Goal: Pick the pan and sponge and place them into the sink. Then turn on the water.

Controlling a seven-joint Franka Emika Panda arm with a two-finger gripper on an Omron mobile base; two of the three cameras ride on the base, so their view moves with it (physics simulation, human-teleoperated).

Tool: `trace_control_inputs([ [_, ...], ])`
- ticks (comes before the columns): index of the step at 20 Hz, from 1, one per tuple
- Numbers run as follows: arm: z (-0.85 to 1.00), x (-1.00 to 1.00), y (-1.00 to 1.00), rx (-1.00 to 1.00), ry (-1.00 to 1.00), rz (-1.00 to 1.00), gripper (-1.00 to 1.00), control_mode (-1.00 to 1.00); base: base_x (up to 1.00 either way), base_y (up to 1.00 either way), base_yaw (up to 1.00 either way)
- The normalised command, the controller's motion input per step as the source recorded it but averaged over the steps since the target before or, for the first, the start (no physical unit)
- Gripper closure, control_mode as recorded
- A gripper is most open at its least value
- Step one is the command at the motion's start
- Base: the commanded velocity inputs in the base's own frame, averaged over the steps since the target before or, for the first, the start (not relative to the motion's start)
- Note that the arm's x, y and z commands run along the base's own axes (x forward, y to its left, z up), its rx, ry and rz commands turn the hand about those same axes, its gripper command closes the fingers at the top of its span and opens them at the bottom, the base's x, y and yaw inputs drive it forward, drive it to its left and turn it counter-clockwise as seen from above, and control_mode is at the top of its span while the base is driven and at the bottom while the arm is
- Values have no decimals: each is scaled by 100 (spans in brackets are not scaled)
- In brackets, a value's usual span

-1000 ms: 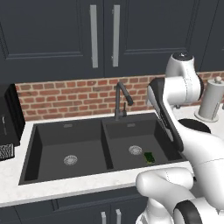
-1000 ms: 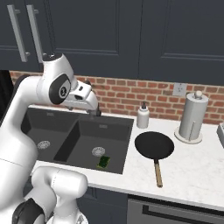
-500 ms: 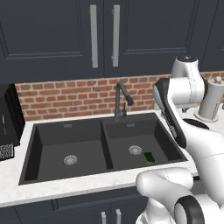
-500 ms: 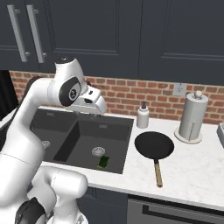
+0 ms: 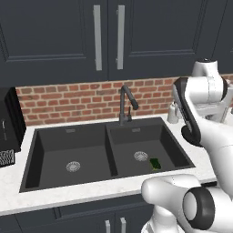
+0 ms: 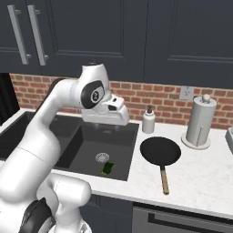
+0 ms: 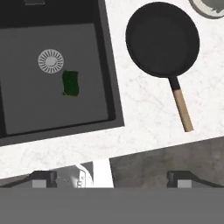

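Since the earlier frame the white arm swung rightward, carrying the end effector (image 7: 111, 177) away from above the matte black double-basin sink (image 6: 130, 152) toward the white marble bench (image 6: 195, 179). Its jaws stood fully apart and held nothing. The small green rectangular sponge (image 6: 107, 169) already lay on the floor of the basin beside the round silver drain (image 6: 102, 158), so that part looked done. The round shallow black frying pan (image 6: 159, 151) with its tan-ended handle sat on the bench just right of the sink, at centre right of the right base view. Fetching the pan seemed the step in hand; the next move probably called for descending over its handle (image 7: 182, 109) and closing there. No stream ran from the dark gooseneck faucet (image 5: 126, 103).
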Motion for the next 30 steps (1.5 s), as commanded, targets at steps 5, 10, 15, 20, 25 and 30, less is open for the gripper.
trace_control_inputs([
  [5, -34, -6, -57, 0, 18, 0, -100, -100, 0, 0, 0],
  [10, -51, -2, -58, -1, 10, 0, -100, -100, 0, 0, 0],
  [15, -46, 0, -56, -1, 3, 0, -100, -100, 0, 0, 0],
  [20, -3, 0, -45, 11, 0, 0, -100, -100, 0, 0, 0],
  [25, -2, 0, -32, 6, 0, 0, -100, -100, 0, 0, 0],
  [30, -13, 0, -36, 2, 0, 0, -100, -100, 0, 0, 0],
])
